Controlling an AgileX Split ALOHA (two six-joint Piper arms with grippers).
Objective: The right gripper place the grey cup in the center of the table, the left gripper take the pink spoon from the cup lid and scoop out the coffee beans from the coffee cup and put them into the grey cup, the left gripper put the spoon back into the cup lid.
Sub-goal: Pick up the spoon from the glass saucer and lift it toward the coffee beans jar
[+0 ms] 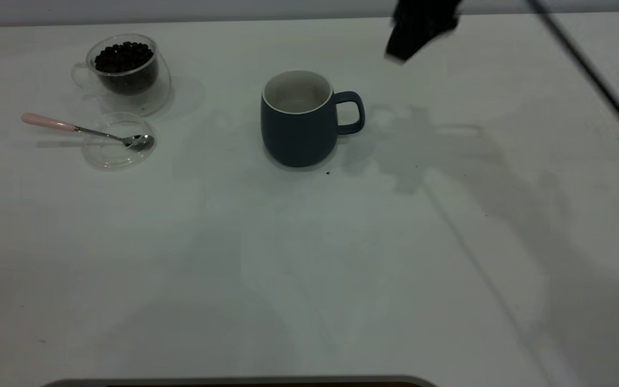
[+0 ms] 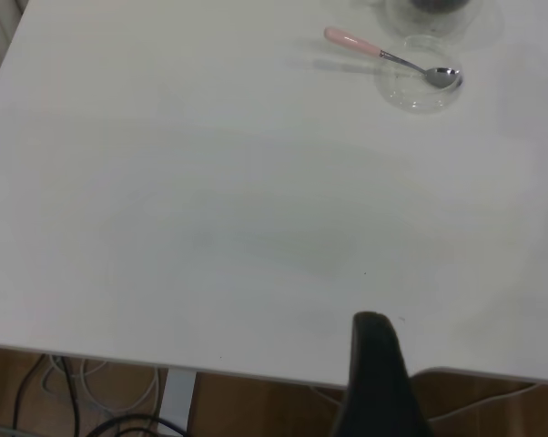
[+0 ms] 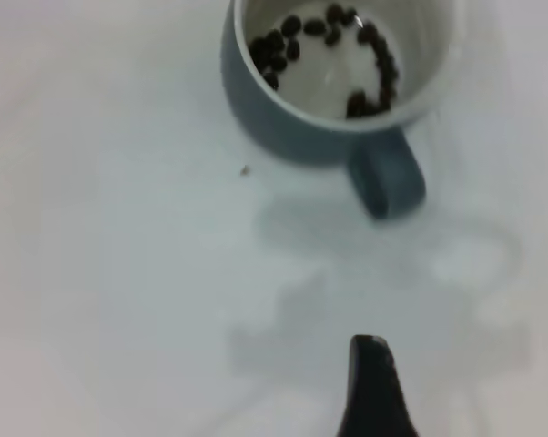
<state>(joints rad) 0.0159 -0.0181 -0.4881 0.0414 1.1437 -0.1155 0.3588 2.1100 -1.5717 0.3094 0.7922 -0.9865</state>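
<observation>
Fingers of the right gripper (image 1: 419, 29): a blurred dark mass up above the far right of the table (image 1: 309, 258), holding nothing; spread or pressed together, cannot tell. Left gripper (image 2: 376, 382): one dark finger showing at the table edge in its wrist view, well apart from everything; finger state cannot tell either.

Grey cup (image 1: 300, 118) upright near the table's middle, handle toward the right arm, some beans (image 3: 319, 41) lying in its white bottom. Far left: coffee cup (image 1: 124, 72) full of beans. Just before it the lid (image 1: 119, 141), flat. Spoon (image 1: 86, 130) with bowl resting in the lid, pink handle jutting out over the rim to the left.
</observation>
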